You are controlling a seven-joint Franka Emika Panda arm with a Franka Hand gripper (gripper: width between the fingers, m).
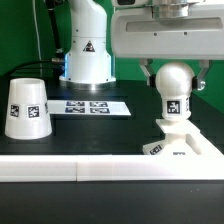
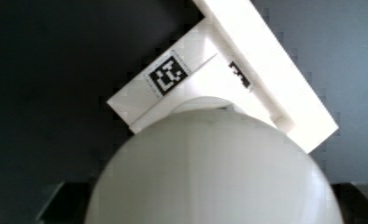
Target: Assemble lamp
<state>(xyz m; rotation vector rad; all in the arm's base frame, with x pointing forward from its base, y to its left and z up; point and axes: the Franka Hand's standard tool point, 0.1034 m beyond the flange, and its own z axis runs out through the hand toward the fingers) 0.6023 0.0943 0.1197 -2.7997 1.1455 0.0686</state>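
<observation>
Gripper [image 1: 173,82] is partly open, only as wide as the bulb's round head. Fingers [image 1: 150,78] sit one on each side of the ball top and touch it, so it has hold of the bulb [image 1: 172,100]. In the wrist view the fingers are only dark blurs at the frame corners, so contact can't be confirmed there.

Bulb is white, with a smooth ball top and a black square tag on its lower body. It's upright, with its foot on the base [image 1: 183,142]. In the wrist view the bulb [image 2: 207,165] fills the lower middle of the frame and the base [image 2: 184,88] shows beyond it with two tags, one partly hidden.

Base is raised, white and square, on the black table [image 1: 130,125] at the exterior view's right, right against the long white rail [image 1: 60,168] across the front. Shade [image 1: 27,108] is a white cone, tagged, standing narrow end up at the exterior view's left, well apart from the bulb. Marker board [image 1: 90,106] lies flat between them, further back.

The arm comes in from above, with the wrist pointing straight down over the base and the fingers vertical. The arm's pedestal [image 1: 86,50] is at the back.
</observation>
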